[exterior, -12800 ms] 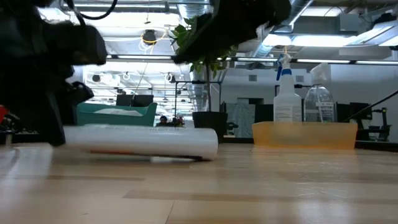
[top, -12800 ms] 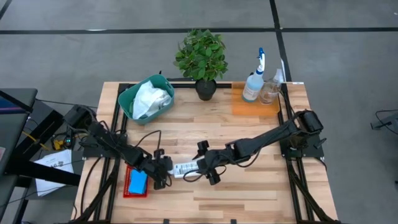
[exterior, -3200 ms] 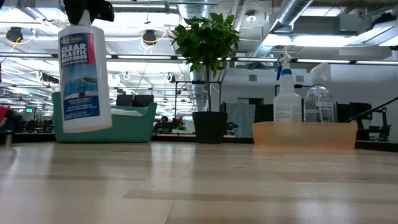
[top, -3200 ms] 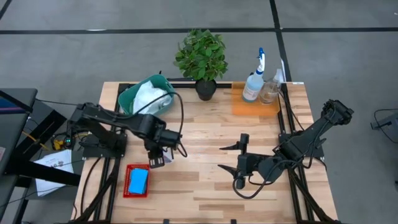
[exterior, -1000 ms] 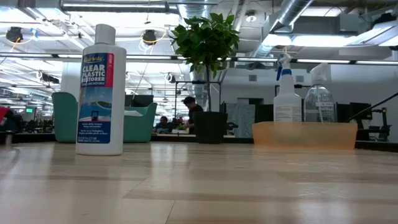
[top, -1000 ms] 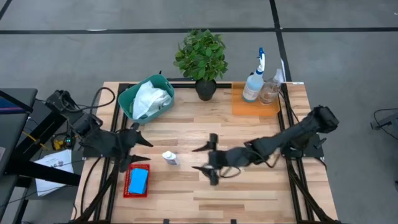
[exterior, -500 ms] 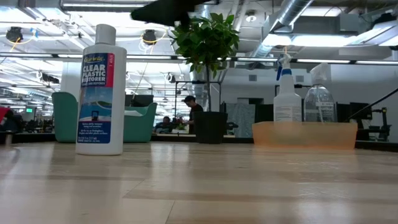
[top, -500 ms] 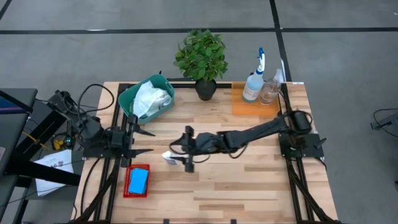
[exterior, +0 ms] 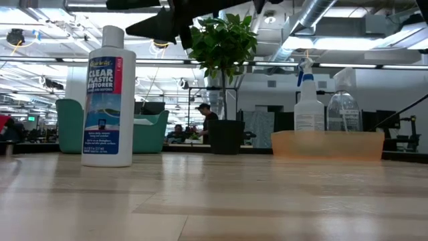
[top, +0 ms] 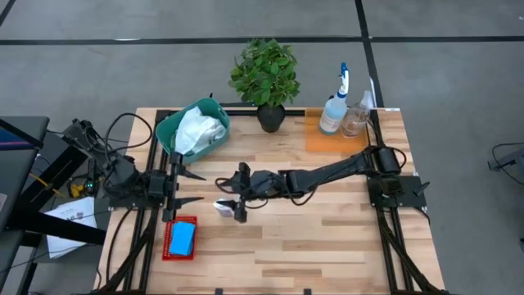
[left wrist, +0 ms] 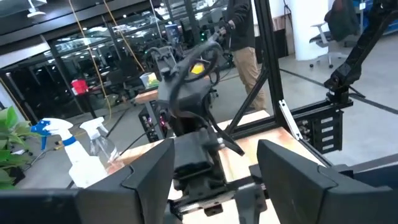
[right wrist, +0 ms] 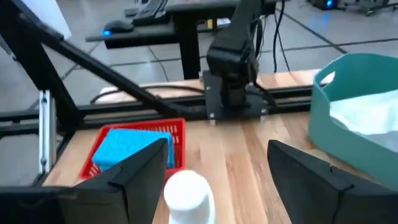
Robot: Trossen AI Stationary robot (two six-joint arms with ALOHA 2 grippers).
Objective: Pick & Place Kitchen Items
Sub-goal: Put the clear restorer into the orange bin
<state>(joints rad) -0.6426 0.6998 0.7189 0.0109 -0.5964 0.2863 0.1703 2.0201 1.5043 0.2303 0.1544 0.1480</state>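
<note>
Between the spread fingers of the right gripper (top: 229,200) stands the small white labelled bottle (top: 222,207), upright on the table (top: 327,246), cap just under the claw; jaws wide, gripping nothing. Beyond it: blue sponge (right wrist: 132,144) in a red basket (right wrist: 178,133), white cloth (top: 197,131) in a teal bin (top: 166,131). Left gripper (top: 187,187) parked at the left table edge, fingers apart, empty.

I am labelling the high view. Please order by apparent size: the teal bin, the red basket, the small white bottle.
1. Teal bin
2. Red basket
3. Small white bottle, seen from above under the right gripper, so mostly its cap shows.
</note>
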